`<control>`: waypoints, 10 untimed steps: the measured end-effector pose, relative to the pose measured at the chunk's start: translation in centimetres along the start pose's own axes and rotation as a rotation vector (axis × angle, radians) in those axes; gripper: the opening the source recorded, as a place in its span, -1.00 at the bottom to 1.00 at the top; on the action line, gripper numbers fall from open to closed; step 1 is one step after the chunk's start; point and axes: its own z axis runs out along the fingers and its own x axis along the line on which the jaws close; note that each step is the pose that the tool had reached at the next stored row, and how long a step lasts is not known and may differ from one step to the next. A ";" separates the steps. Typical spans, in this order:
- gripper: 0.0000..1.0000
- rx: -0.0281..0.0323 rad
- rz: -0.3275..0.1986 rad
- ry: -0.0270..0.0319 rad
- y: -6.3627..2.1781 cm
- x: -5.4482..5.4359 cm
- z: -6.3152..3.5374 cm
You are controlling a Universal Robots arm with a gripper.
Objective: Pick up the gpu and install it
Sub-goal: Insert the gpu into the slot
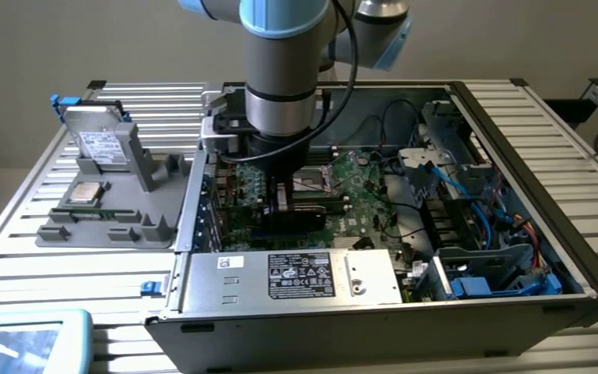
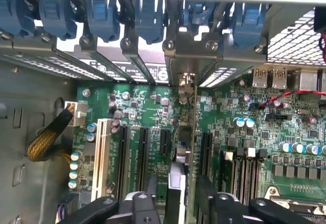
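Installation stage, judging by the layout: gpu (image 2: 175, 193) no longer on the outside, standing on edge on the motherboard (image 2: 137, 112), in line with one of the long black expansion slots (image 2: 143, 152). Silver end bracket (image 2: 184, 63) up against the rear wall at the motherboard's back edge, among the row of blue retention clips (image 2: 147, 15). Whether fully seated in the slot, impossible to tell; contact edge hidden behind the card itself and the tool.

Gripper (image 2: 177, 183) low over the motherboard, straddling the card's near end. Black fingers (image 2: 209, 203) one on each side of the card, parted with a thin gap showing on both faces, so apparently loose of it rather than clamped; nothing else in the grasp. In the exterior view, arm reaching straight down into the open case, gripper (image 1: 286, 183) just above the motherboard's middle.

Likely judgement: placement done or nearly so, grip let go.

Any further motion here calling for care: straight travel along the card's own plane, no sideways drag against either face, no knocking of the neighbouring slots or small capacitors on the motherboard, and a check of bracket alignment against the rear opening.
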 end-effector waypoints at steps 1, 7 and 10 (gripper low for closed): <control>-0.07 0.0001 0.000 -0.0003 -0.01 0.0 -0.01; 0.07 0.0030 0.000 -0.0005 0.04 0.1 -1.65; 0.07 0.0039 0.000 -0.0002 0.09 0.1 -3.02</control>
